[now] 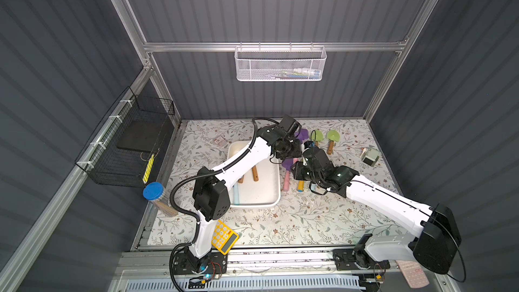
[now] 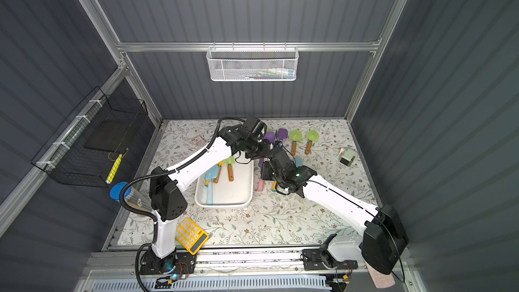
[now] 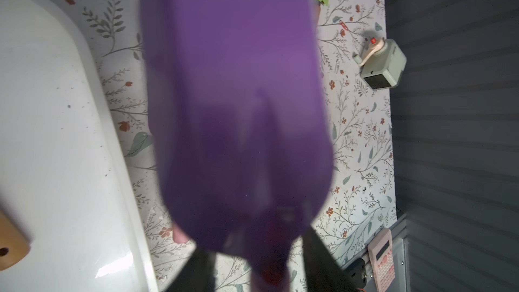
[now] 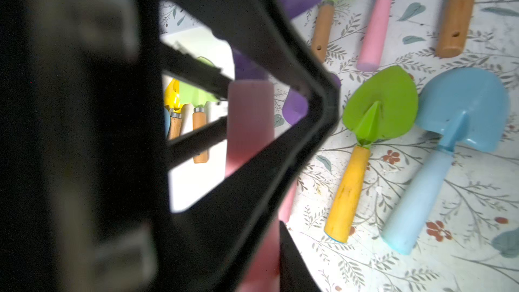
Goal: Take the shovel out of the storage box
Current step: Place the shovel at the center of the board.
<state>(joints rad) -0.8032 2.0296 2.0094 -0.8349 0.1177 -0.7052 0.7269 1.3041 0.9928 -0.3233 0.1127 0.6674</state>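
1. The purple shovel (image 1: 288, 162) (pink handle, its blade a purple blur filling the left wrist view) is outside the storage box (image 1: 276, 202). It sits just beside the box's right long side, between the two grippers.
2. The right gripper (image 1: 297, 171) has its jaws clamped on the shovel's pink handle. The handle's end sticks out past them toward the front of the table (image 1: 309, 220).
3. The left gripper (image 3: 257, 265) is at the blade's neck. Its jaws stand apart, with the floral table surface showing between them and the neck.
4. Whether the shovel touches the table cannot be told.
5. Inside the white box lie a blue shovel (image 2: 211, 176) and two wooden-handled shovels (image 2: 230, 174).
6. More lie on the table to the right of the box: a green shovel (image 1: 332, 136) with a wooden handle, a yellow-handled green shovel (image 4: 379, 108) and a pale blue shovel (image 4: 463, 108).
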